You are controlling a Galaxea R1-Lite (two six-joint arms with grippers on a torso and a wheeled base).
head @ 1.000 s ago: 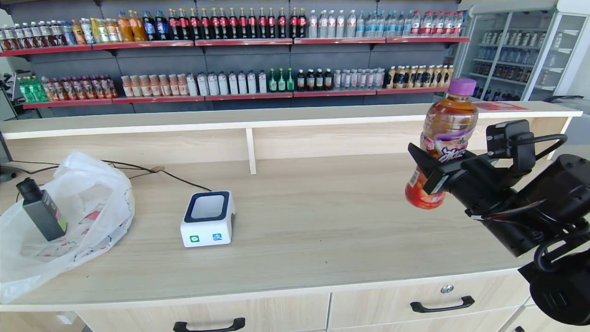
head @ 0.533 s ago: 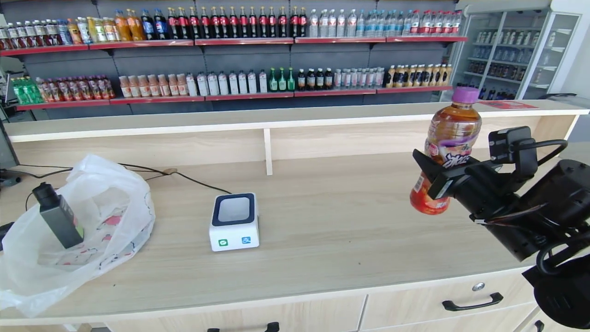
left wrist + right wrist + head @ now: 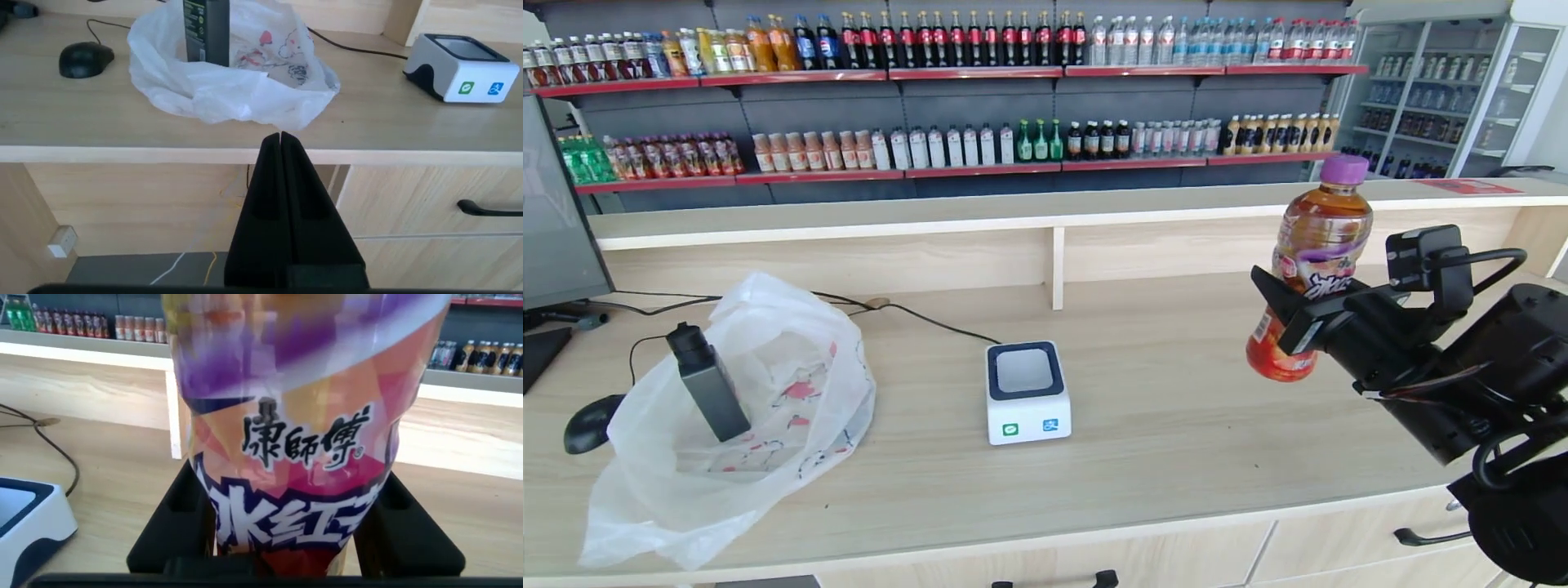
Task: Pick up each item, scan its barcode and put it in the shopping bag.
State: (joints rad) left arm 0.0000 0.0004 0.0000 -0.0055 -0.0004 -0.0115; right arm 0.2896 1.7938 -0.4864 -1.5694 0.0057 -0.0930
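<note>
- Purple-capped bottle (image 3: 1313,245) of amber drink, with a red and purple label, is held upright in the air above the right end of the counter (image 3: 1176,433), well apart from the scanner and the bag.
- Right claw (image 3: 1286,314) is clamped on the lower half of the bottle, its black fingers (image 3: 1270,287) pressed on either side of the label; the wrist view shows the label close up between them.
- Left claw (image 3: 282,140) points level toward the counter's front edge, left of the drawers, its two fingers pressed together with nothing between them.
- White shopping bag (image 3: 829,384) lies open on the left part of the counter; a dark grey container (image 3: 709,385) with a black cap stands inside it, tilted slightly.
- White scanner (image 3: 1027,394) with a dark-framed window on top sits near the counter's middle, between the bag and the bottle, its cable running back behind the bag.
- Black mouse (image 3: 588,423) rests just beside the bag, on its left.
- Behind the counter, red shelves (image 3: 980,73) carry rows of drink bottles.
</note>
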